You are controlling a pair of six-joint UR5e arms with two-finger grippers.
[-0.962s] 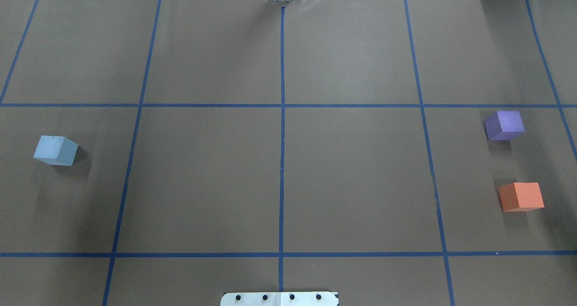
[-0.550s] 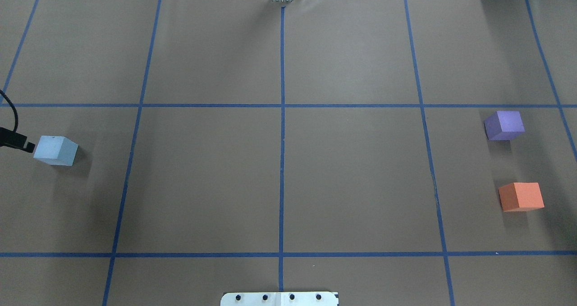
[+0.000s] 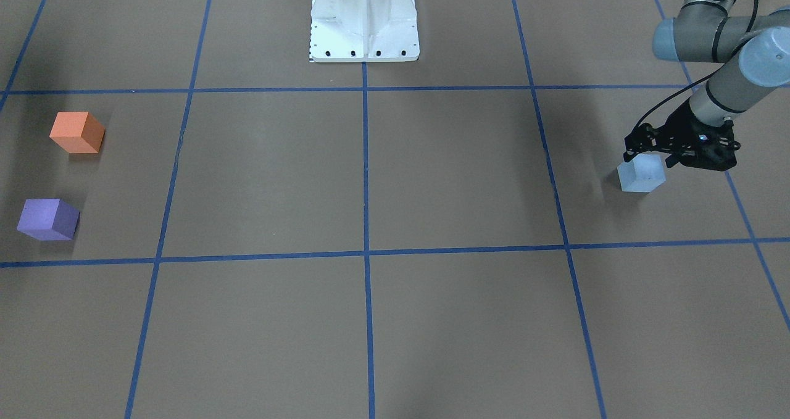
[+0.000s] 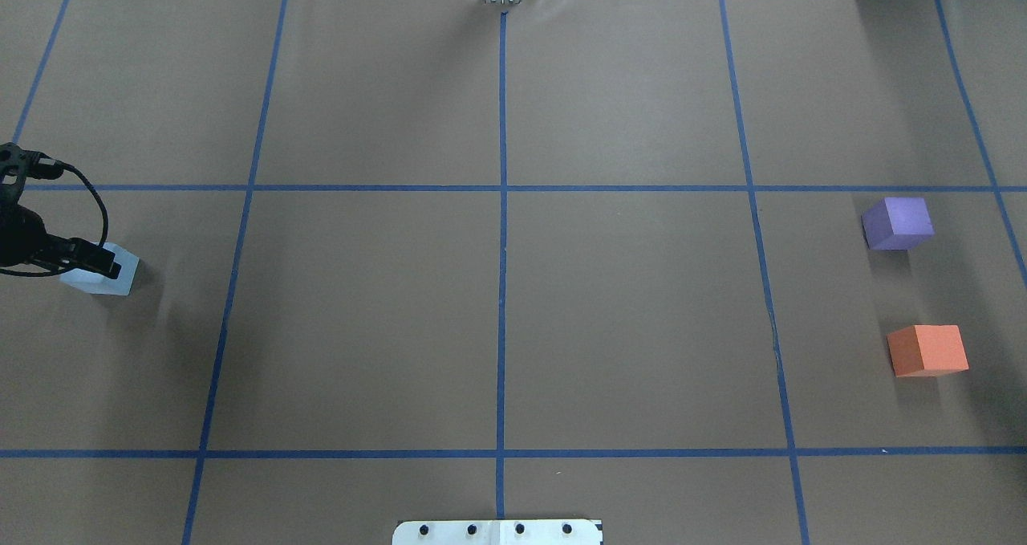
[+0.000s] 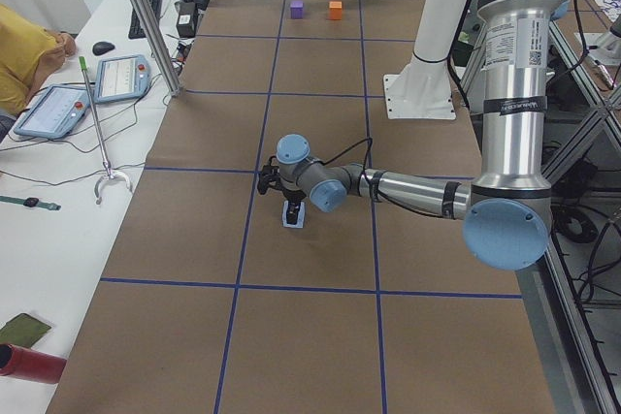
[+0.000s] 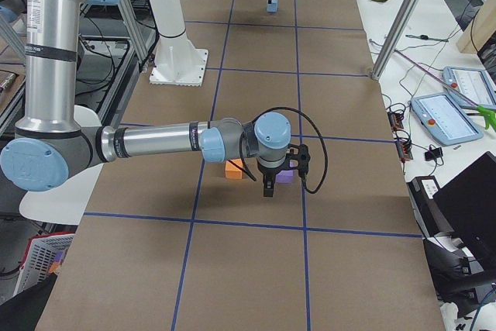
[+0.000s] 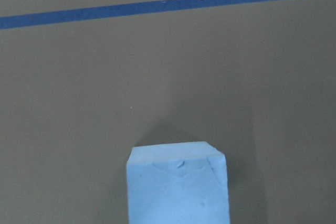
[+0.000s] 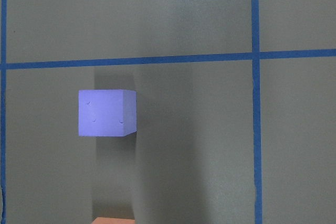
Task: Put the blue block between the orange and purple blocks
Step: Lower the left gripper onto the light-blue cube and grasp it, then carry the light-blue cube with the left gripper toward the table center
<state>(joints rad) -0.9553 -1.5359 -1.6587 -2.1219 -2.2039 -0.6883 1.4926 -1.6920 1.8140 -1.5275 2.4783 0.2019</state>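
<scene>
1. The blue block (image 4: 112,284) sits on the desk (image 4: 361,328) close to its left edge, about midway between the robot's edge and the far edge. It is lined up with the blue tape lines (image 4: 503,288).
2. The left pincer (image 3: 649,158) is at the blue block, its black fingers (image 3: 629,154) standing apart. Whether the pads touch the block cannot be told.
3. In the left wrist view the blue block (image 7: 178,187) fills the lower middle of the picture. A tape line runs across the desk above it.
4. The purple block (image 4: 899,222) and the orange block (image 4: 928,350) lie near the right edge of the desk, well apart from the blue block.
5. The purple block is the one farther from the robot's edge and the orange block the nearer. They do not touch, and a strip of desk shows between them.
6. The right pincer (image 6: 267,190) shows in the view from the right end, pointing down in front of the orange and purple blocks. Whether its fingers are apart or together cannot be told.
7. The right wrist view looks down on the purple block (image 8: 106,113), with the top of the orange block (image 8: 113,220) at the picture's bottom edge.
8. The robot's white base plate (image 3: 364,18) stands at the middle of the robot's edge of the desk.
</scene>
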